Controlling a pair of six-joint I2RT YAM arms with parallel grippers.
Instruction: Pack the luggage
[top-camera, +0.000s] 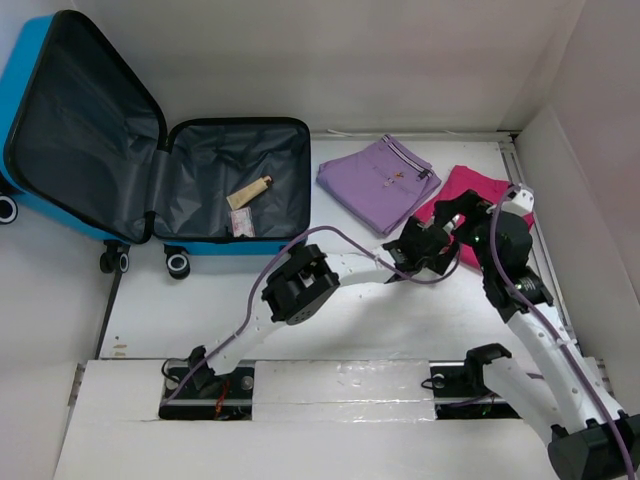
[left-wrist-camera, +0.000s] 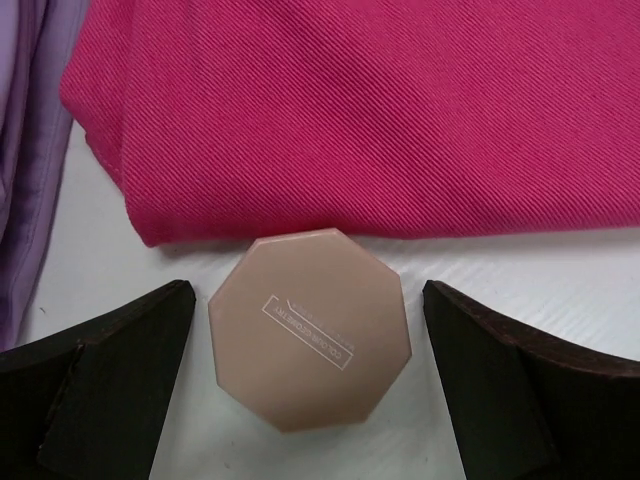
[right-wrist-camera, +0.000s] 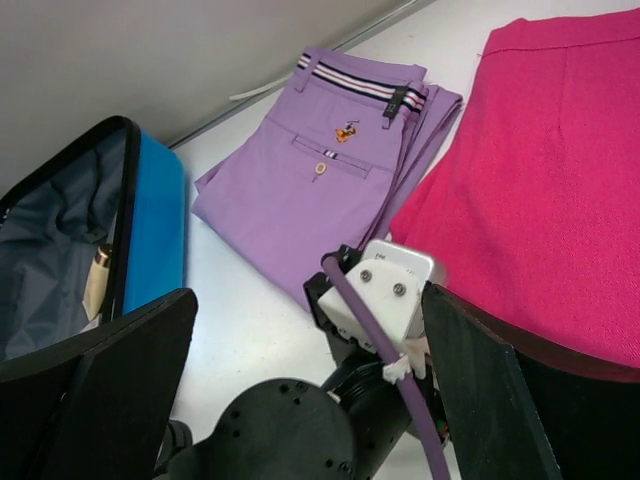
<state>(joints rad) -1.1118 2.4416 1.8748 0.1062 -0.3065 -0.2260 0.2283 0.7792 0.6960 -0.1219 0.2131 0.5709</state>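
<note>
Luggage open at far left corner of counter. Left end effector wide open, straddling beige octagonal compact, not gripping it, beside pink garment. Right end effector wide open, empty, toward right edge.

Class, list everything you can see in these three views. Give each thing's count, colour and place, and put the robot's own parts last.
luggage: one, bright blue with dark grey lining, lying open at the table's far left
tube: one, tan, in the luggage's right half
packet: one, pale, beside the tube
trousers: one folded pair, lilac, right of the luggage
garment: one, folded, pink, right of the trousers
compact: one, beige, octagonal, at the garment's edge
table: one, white
left gripper: one, black fingers, open either side of the compact
right gripper: one, black fingers, open, holding nothing
</note>
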